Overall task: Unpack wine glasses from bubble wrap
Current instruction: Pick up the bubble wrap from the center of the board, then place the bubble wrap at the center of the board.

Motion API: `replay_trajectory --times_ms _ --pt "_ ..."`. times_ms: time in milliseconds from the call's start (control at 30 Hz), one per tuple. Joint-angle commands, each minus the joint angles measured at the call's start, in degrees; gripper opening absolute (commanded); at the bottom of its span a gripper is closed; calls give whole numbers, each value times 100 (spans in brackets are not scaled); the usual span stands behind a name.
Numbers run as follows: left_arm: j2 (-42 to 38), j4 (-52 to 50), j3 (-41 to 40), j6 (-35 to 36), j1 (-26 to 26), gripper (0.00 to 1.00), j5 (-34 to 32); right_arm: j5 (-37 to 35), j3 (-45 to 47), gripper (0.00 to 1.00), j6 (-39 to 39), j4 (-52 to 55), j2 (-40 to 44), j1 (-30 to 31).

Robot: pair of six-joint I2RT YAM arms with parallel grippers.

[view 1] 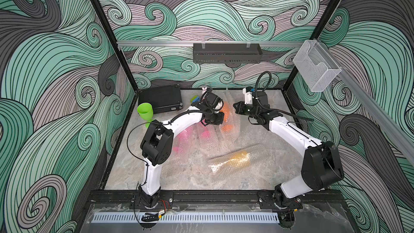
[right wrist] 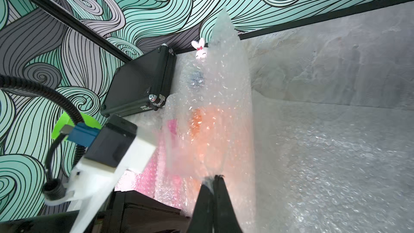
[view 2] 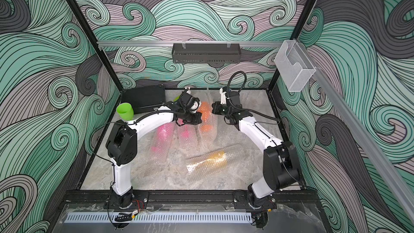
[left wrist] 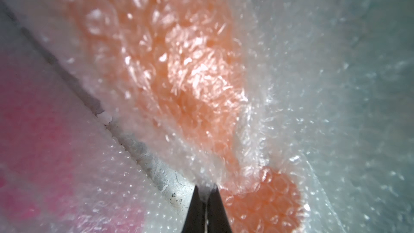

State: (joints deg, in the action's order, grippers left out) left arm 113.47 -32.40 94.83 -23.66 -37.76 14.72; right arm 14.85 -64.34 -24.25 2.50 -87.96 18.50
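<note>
Left gripper (left wrist: 205,195) and right gripper (right wrist: 214,179) are each pinched closed on the clear dimpled bubble wrap (left wrist: 280,86) around the orange plastic goblet (left wrist: 179,63) — far centre of the grey marbled tabletop (view 1: 179,175), between teal swirl-patterned walls (view 1: 56,63).

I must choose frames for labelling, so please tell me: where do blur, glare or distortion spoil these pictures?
Left wrist view: too close, the bubble wrap over the orange goblet is soft, with white glare spots. Right wrist view: the near white bracket is blurred, the rabbit figurine sharp. Both top views: the wide lens splays the frame posts; wrap glints over the yellow goblet.
</note>
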Motion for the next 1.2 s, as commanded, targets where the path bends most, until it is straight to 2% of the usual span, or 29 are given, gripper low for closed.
replay_trajectory --times_ms 0,367,567,700,900,1167 --pt "-122 -38 422 100 -4 0 180 106 43 6 52 50 114 -129" --pt "265 -125 841 12 -86 0 360 255 337 6 135 67 76 -513" --pt "542 71 829 -116 -235 0 311 316 459 6 204 69 -217 -788" --pt "773 438 813 0 -400 0 164 262 538 6 208 4 -262 -942" --pt "1137 596 1265 91 -652 0 136 137 596 6 346 120 -131 -1084" --pt "1533 1027 1423 209 -714 0 130 -246 894 6 438 135 -30 -1310"
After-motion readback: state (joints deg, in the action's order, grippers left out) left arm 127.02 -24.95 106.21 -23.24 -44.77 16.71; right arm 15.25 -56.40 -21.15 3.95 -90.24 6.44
